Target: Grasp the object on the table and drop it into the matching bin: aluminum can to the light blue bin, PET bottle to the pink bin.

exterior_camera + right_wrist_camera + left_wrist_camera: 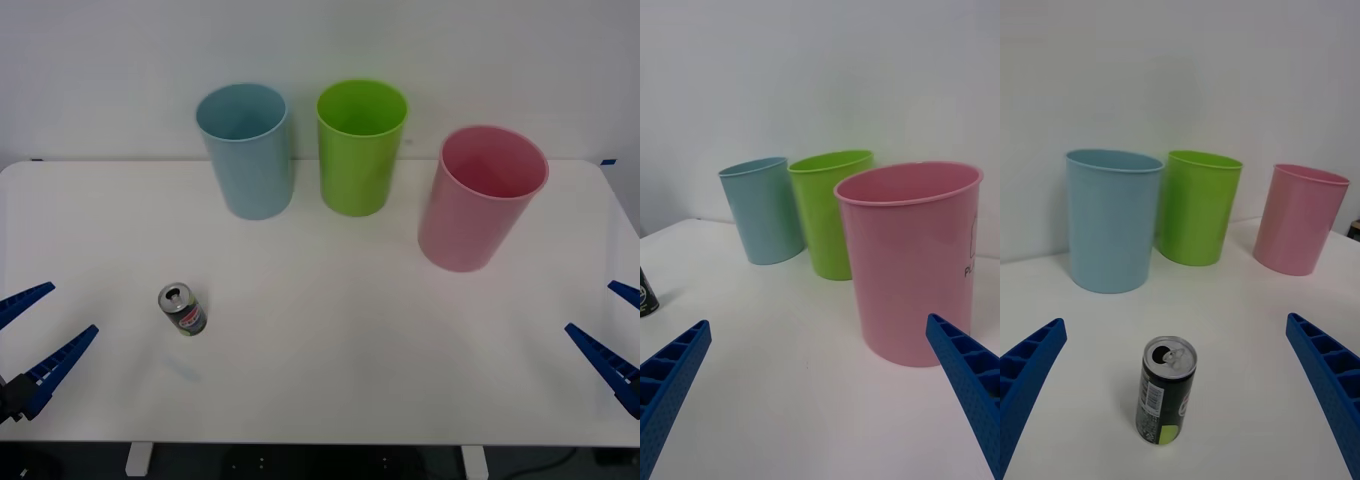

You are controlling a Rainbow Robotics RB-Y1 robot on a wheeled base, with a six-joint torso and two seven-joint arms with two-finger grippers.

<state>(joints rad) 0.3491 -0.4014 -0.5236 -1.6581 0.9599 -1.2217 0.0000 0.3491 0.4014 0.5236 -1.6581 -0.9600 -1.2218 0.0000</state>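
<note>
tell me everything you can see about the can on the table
The aluminum can is small and slim, with a silver top whose tab opening looks already opened. Its label is dark green-grey with a barcode-like white panel, a lime patch and red marks. It stands upright on the white table, on the robot's left side, in front of the light blue bin and well apart from it. Nothing but the table touches it; the open left gripper sits nearby, facing it.

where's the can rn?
In the front view, the can stands upright on the table, front-left, just ahead of the open left gripper and nearer the robot than the blue bin.
</note>
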